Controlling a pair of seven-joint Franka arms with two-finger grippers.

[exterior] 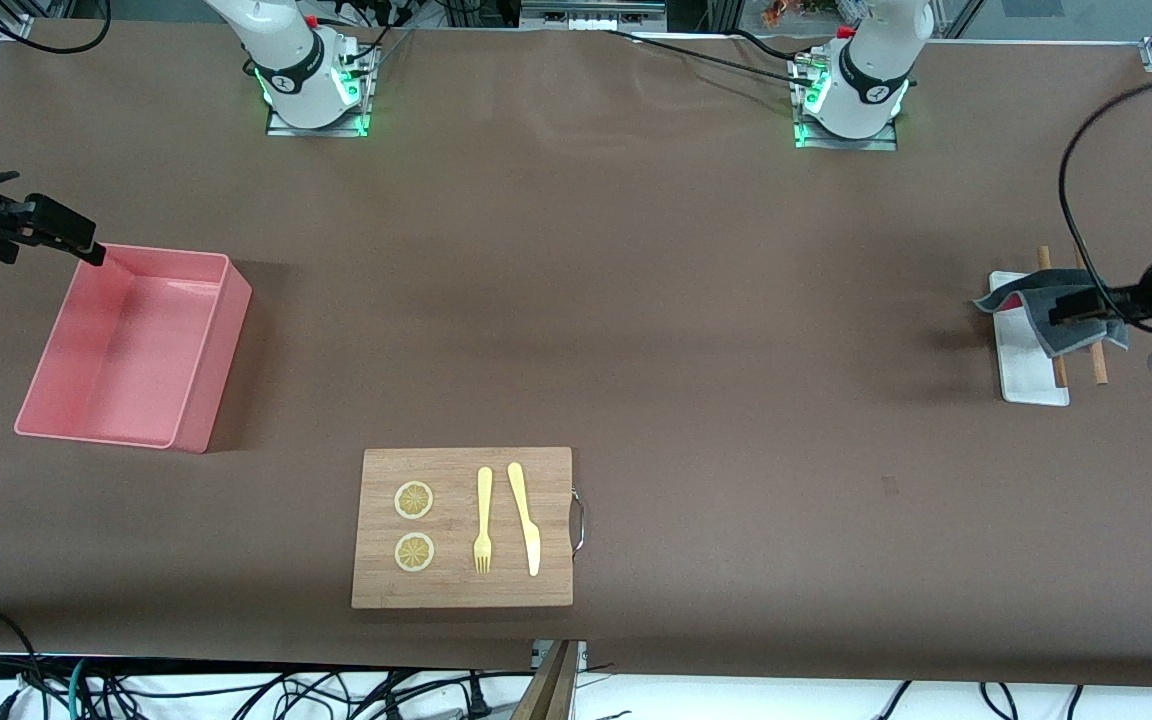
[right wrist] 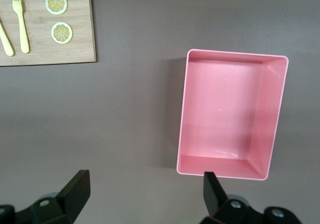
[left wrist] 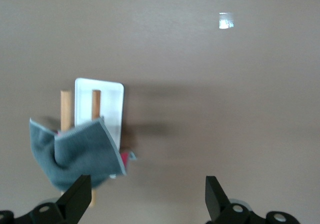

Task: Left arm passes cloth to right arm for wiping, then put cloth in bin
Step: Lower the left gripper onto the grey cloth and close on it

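The dark grey cloth [exterior: 1036,300] with a bit of pink trim hangs over a small rack of two wooden rods [exterior: 1099,365] at the left arm's end of the table. My left gripper [exterior: 1073,305] hovers over it, open; in the left wrist view the cloth [left wrist: 80,154] lies beside one finger, with nothing between the fingers of this gripper [left wrist: 148,199]. The pink bin [exterior: 216,360] stands empty at the right arm's end. My right gripper [exterior: 56,240] hangs open over the table beside the bin [right wrist: 272,114], holding nothing [right wrist: 145,194].
A small flat white tray [exterior: 1026,375] lies under the rack. A wooden board [exterior: 456,585] near the front edge carries two lemon slices [exterior: 414,500], a yellow fork [exterior: 483,520] and a yellow knife [exterior: 526,520]. A black cable [exterior: 1071,170] loops above the left gripper.
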